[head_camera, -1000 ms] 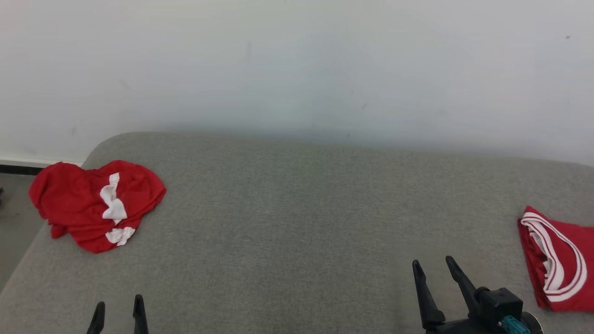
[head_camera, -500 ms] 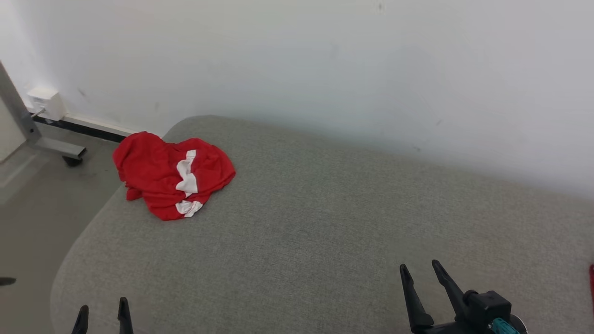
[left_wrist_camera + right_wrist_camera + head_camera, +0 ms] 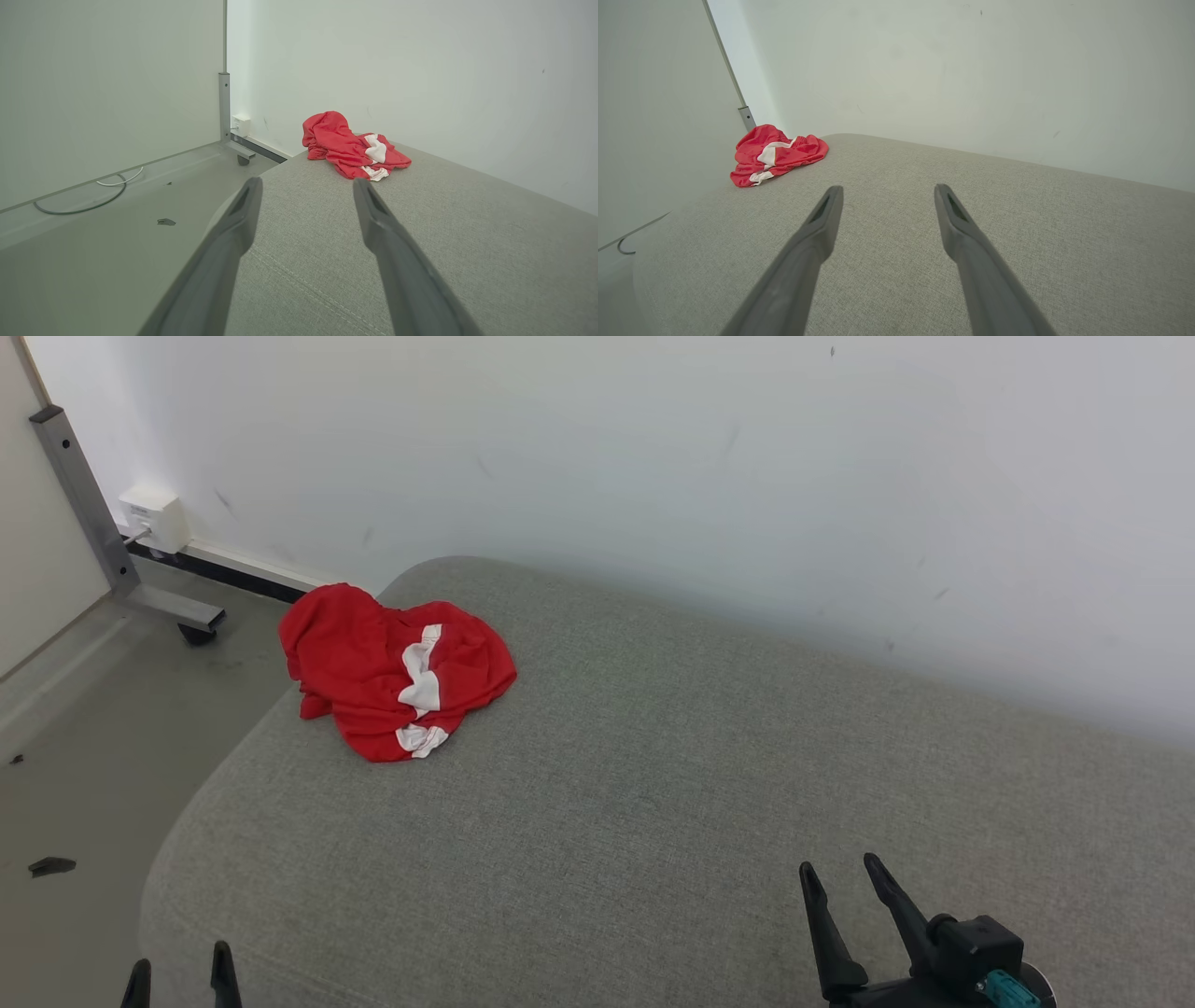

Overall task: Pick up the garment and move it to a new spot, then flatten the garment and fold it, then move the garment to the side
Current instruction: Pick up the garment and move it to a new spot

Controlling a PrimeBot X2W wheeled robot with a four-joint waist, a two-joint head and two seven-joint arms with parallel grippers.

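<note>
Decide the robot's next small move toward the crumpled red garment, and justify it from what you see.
Probably reach the left gripper forward to the red garment: it lies crumpled, untouched, at the grey cushion's far left corner, and that gripper, open and empty, is on its side.

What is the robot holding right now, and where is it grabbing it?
Nothing. The left gripper and right gripper both have open, empty jaws, and the red garment lies crumpled on the grey cushion, apart from both.

right claw (image 3: 837,865): long black tapered fingers (image 3: 826,933) | wrist housing (image 3: 976,947): black | connector (image 3: 1013,989): teal
</note>
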